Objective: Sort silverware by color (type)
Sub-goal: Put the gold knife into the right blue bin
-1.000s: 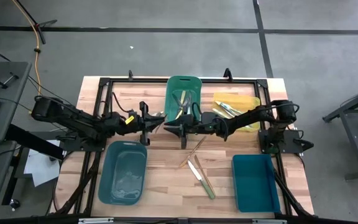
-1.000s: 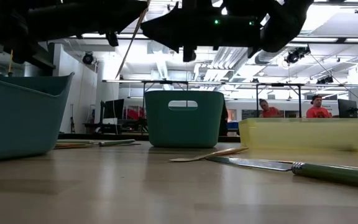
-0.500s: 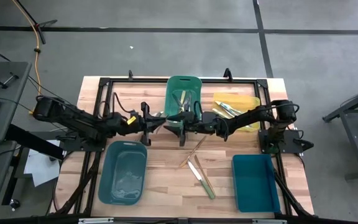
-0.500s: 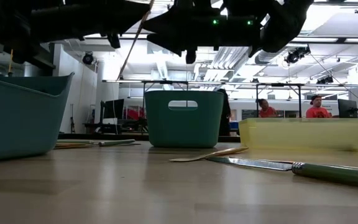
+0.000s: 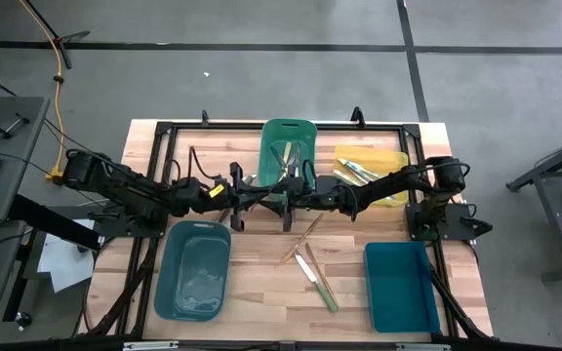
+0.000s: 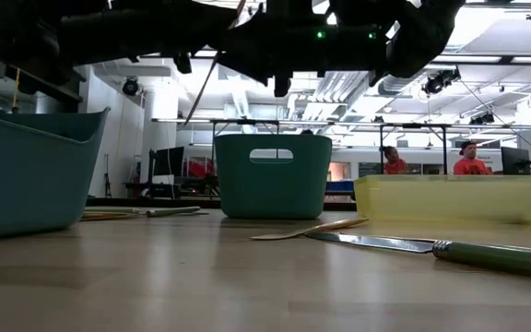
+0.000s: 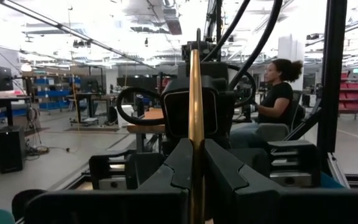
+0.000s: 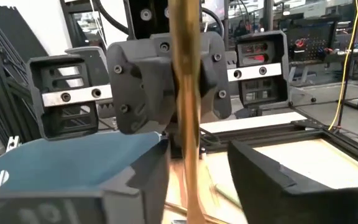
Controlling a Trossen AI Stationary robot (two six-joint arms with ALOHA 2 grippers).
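A thin golden-brown utensil (image 7: 195,93) is held in the air over the table's middle, between the two grippers. In the low view it slants (image 6: 212,65) well above the tabletop. My left gripper (image 7: 196,163) is shut on it and reaches in from the table's left (image 5: 250,195). My right gripper (image 8: 197,148) faces it from the right (image 5: 273,200) and is open, one finger on either side of the utensil (image 8: 184,93). Whether those fingers touch it, I cannot tell. A green-handled knife (image 5: 318,281) and a pale utensil (image 5: 302,240) lie flat on the table. My left gripper pinches the golden-brown utensil between its two fingers (image 7: 225,171), which lie across the thin shaft (image 7: 195,146). The fingers come level from the table's left. The utensil is lifted clear of the table and stands tilted, running on past the fingers toward the right gripper.
A green bin (image 5: 288,148) and a yellow bin (image 5: 371,164) holding utensils stand at the far side. A teal bin (image 5: 193,269) sits near left, a blue bin (image 5: 401,286) near right. More utensils lie behind the teal bin (image 6: 146,213). People sit in the room beyond (image 6: 396,162).
My left gripper has moved toward the table's right, closing in on the right gripper, and has carried the utensil with it. The utensil stays tilted and clear of the table. My right gripper has kept almost still.
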